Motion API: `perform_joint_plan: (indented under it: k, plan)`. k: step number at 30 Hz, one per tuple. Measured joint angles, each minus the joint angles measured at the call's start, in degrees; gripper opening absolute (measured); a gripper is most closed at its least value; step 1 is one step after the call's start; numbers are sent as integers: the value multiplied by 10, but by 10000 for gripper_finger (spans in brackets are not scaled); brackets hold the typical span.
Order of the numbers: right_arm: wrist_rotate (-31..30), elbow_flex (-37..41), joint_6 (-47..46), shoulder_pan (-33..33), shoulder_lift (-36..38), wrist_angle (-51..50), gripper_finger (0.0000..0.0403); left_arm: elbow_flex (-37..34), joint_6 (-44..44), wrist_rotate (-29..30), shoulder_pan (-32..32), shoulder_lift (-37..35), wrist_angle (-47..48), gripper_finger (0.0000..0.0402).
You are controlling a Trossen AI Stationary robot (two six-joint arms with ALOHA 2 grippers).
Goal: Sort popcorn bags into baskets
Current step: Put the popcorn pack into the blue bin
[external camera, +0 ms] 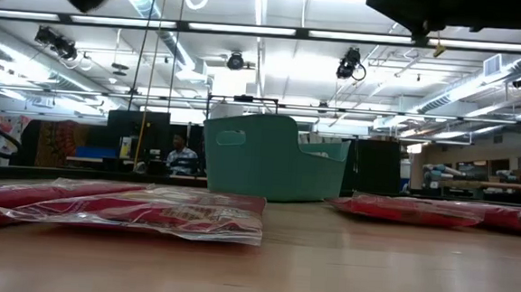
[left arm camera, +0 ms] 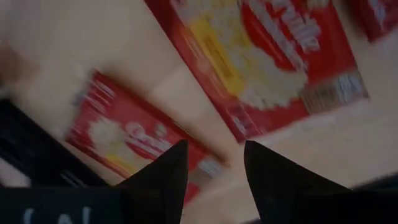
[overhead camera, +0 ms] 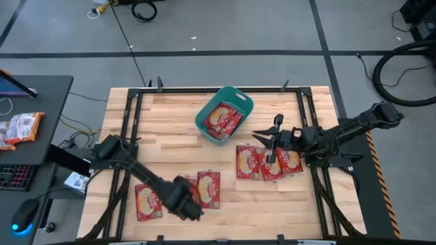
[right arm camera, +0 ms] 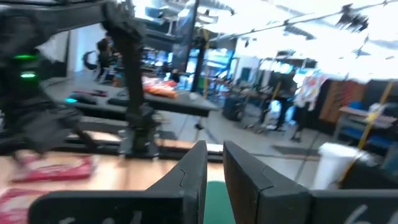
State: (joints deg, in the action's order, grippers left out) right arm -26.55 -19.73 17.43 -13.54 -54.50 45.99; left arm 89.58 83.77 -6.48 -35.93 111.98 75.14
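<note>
Teal basket [overhead camera: 224, 113] — approx. two popcorn bags [overhead camera: 222, 120] inside, maybe more.

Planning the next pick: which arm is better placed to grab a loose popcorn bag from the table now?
Left, probably. The left hand hovers open, empty, low over the bags at the table's near-left, beside one popcorn bag. The right hand points toward the teal basket, above the table, looking out level.

Light wood counter [overhead camera: 170, 116] with a black frame round it. Sitting on it: a teal basket [overhead camera: 240, 102] toward the back middle, a bunch of overlapping popcorn bags [overhead camera: 251, 162] on the right, and three more bags [overhead camera: 209, 189] front left.
</note>
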Motion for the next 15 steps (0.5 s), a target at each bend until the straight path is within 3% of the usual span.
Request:
perform_joint_plan:
  k: [7, 15]
  plan:
    - [25, 0, 37, 44, 0, 52, 59, 0, 103, -10, -57, 12, -78, 160]
    - [86, 0, 36, 82, 0, 71, 59, 0, 143, -109, -108, 45, -53, 162]
